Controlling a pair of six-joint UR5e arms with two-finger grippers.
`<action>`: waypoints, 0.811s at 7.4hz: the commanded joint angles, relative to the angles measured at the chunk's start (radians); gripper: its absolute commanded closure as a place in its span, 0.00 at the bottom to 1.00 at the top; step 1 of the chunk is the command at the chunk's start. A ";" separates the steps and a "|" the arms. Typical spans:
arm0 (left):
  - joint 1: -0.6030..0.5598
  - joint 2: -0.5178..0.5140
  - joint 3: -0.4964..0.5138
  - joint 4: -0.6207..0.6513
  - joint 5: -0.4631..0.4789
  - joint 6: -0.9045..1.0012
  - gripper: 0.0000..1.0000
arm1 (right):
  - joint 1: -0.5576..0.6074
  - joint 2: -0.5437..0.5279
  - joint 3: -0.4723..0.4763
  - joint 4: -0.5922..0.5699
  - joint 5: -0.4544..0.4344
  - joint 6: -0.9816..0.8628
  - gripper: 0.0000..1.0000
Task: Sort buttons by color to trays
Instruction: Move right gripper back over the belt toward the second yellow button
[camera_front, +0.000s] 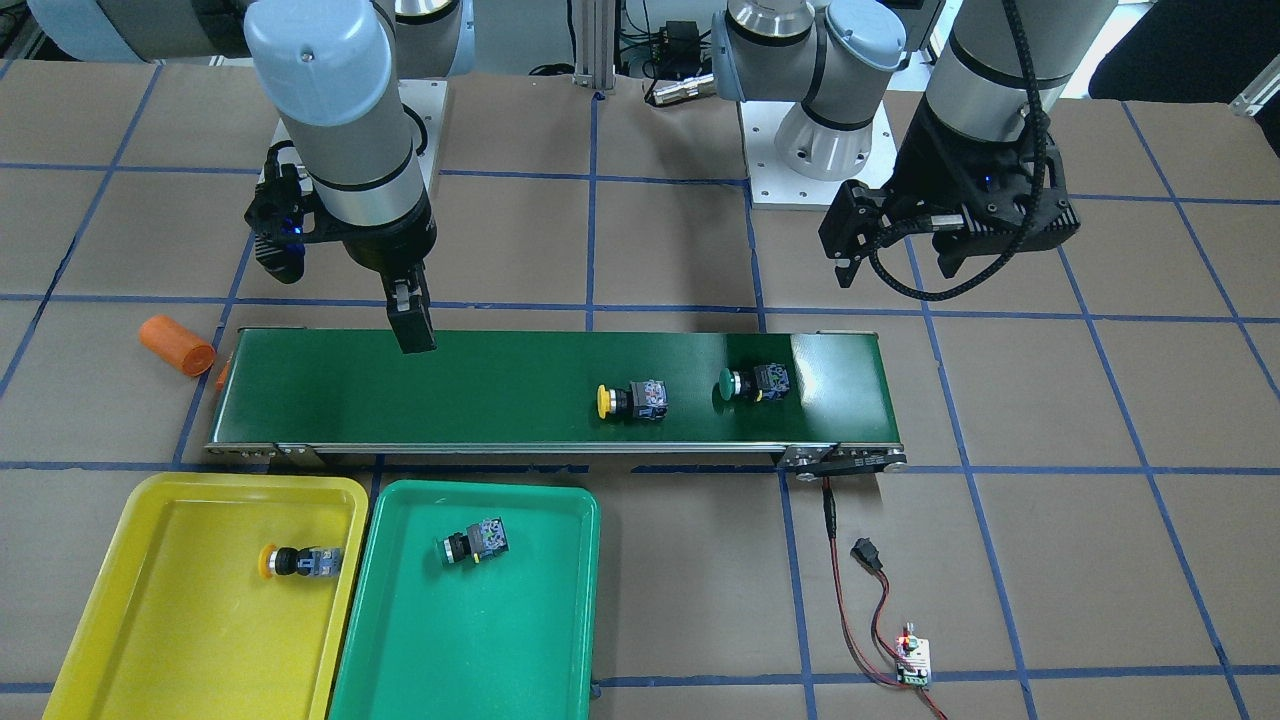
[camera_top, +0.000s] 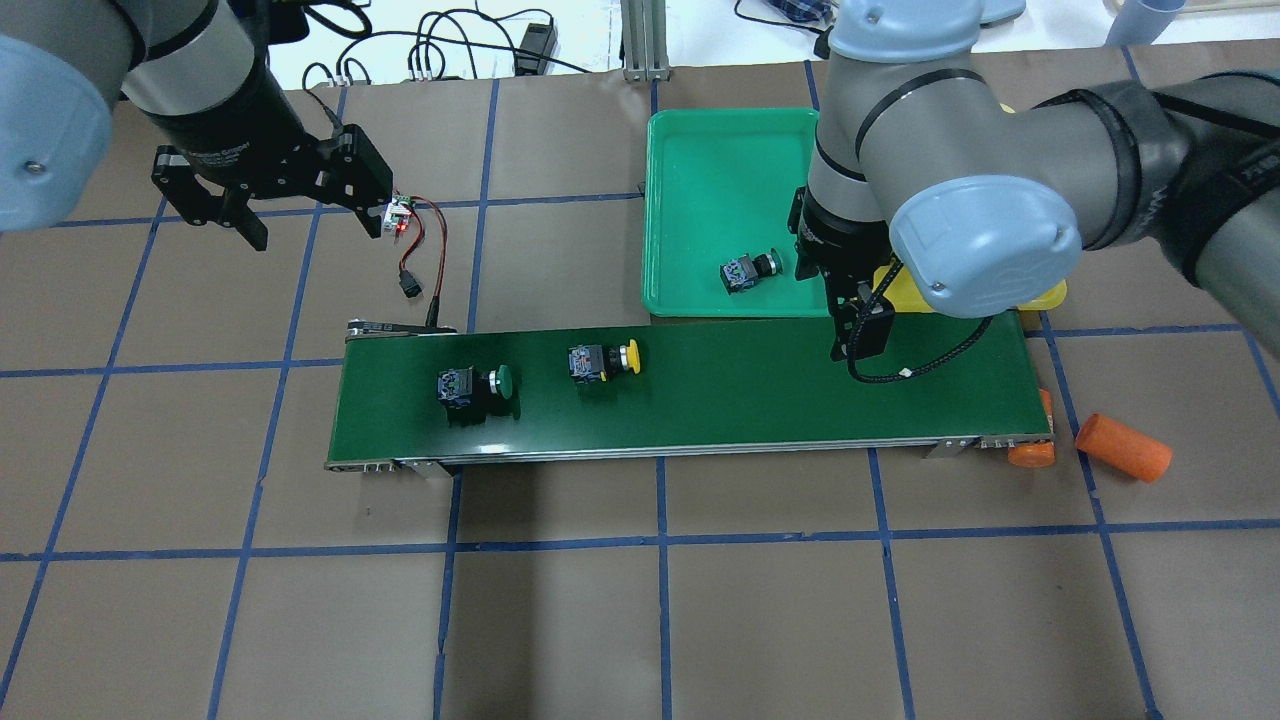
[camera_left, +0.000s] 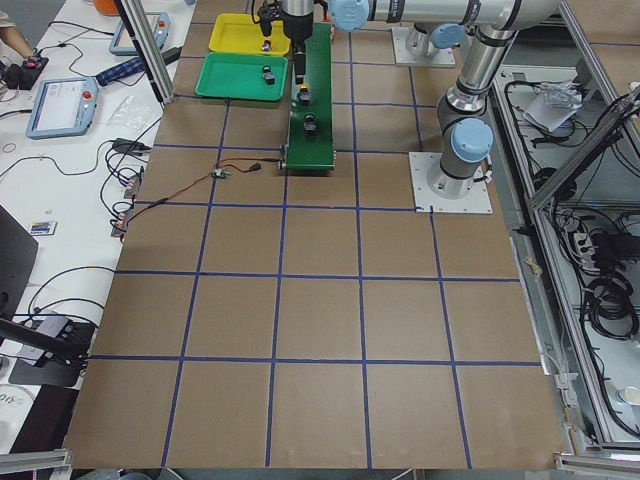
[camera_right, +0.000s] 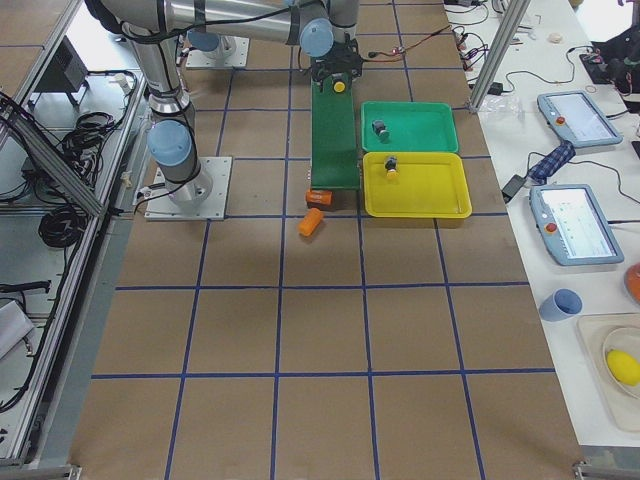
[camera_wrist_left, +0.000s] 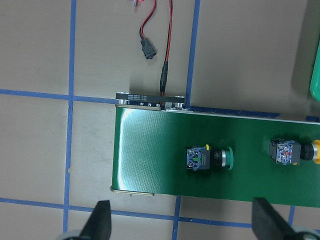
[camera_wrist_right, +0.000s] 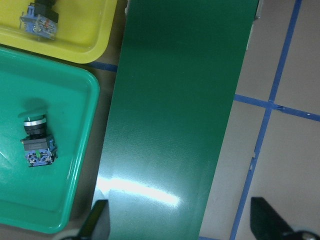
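A yellow button (camera_front: 628, 401) and a green button (camera_front: 755, 383) lie on the dark green conveyor belt (camera_front: 480, 380). Another yellow button (camera_front: 300, 562) lies in the yellow tray (camera_front: 150, 650). Another green button (camera_front: 472, 543) lies in the green tray (camera_front: 480, 660). My left gripper (camera_wrist_left: 182, 225) is open and empty, above the table beside the belt end near the green button (camera_wrist_left: 209, 158). My right gripper (camera_wrist_right: 180, 225) is open and empty, above the belt's other end, next to the trays. The yellow tray is mostly hidden by my right arm in the overhead view.
An orange cylinder (camera_front: 177, 345) lies on the table past the belt's end, and a second one (camera_top: 1030, 452) sits at the belt's corner. A small circuit board (camera_front: 912, 662) with red and black wires runs to the belt's other end.
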 joint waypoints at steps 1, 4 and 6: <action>-0.001 -0.005 0.009 -0.001 0.001 -0.001 0.00 | -0.005 -0.011 0.001 0.000 -0.001 0.009 0.00; -0.007 -0.004 0.010 0.001 0.005 -0.014 0.00 | -0.005 -0.006 0.001 -0.003 -0.003 0.005 0.00; -0.007 -0.014 0.012 0.001 0.001 -0.014 0.00 | 0.011 -0.006 0.003 -0.013 0.005 0.019 0.00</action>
